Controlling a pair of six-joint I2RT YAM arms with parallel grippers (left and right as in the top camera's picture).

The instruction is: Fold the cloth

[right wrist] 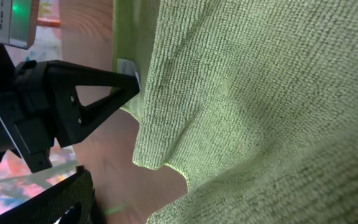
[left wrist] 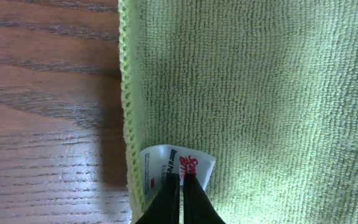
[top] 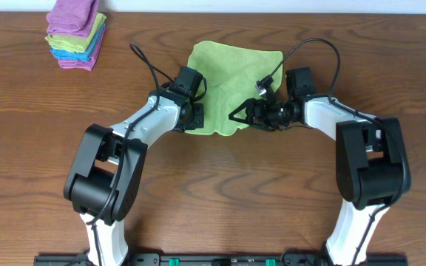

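Observed lime-green square microfibre cloth (top: 235,66) spread at far centre of brown wooden desk (top: 346,44). Noted fine looped pile, stitched hem, rumpled near edge, small white printed tag (left wrist: 179,163) at near-left hem. Found left claw (left wrist: 182,180) pressed together, tips at tag; cannot tell if pinching. Found right claw (top: 235,116) apart at near-right edge.

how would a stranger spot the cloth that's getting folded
On the brown wooden table, look at the middle of the far half. The lime-green microfibre cloth lies spread out there, a small white tag at one edge. Unlike the stack of folded purple, green and blue cloths in the far left corner, it is single and not folded.
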